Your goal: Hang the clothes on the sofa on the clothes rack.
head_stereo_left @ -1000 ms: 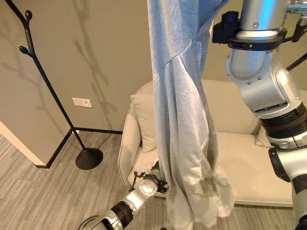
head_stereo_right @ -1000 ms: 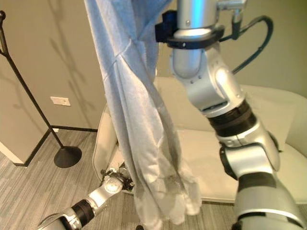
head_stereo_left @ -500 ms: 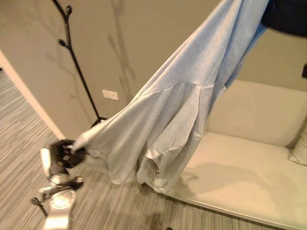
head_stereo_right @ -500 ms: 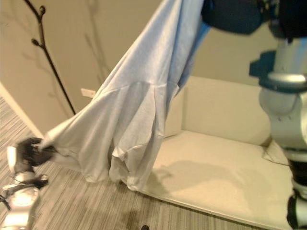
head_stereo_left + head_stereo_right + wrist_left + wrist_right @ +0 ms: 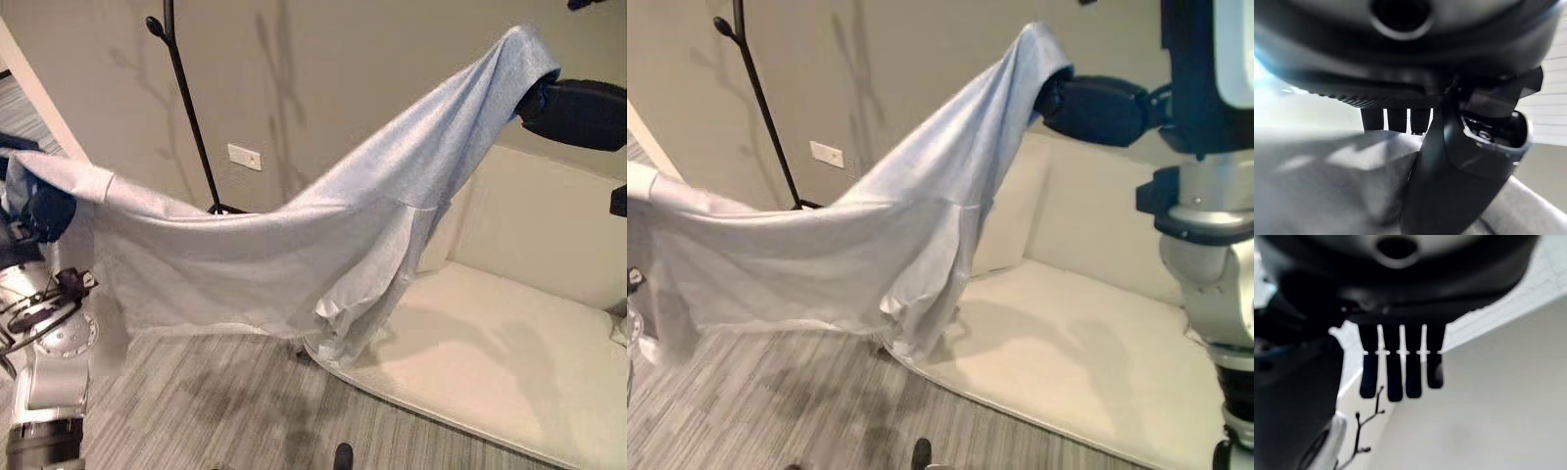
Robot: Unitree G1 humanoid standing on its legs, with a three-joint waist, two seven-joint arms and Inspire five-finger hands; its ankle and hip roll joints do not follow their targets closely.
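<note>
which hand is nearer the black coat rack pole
Left. The left hand, gripping one end of the light grey garment, is nearer the thin black coat rack pole, though not right beside it; the right hand is above the sofa.

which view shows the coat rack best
The left eye view: the coat rack pole and a branch knob stand behind the grey garment. Right eye view shows similar; right wrist view catches its branch tips.

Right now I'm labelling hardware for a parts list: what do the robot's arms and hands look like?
Both arms are silver-grey metal with black rings at the joints. The right hand is a dark, blocky shape; the left hand is dark too, above a round silver wrist housing.
</note>
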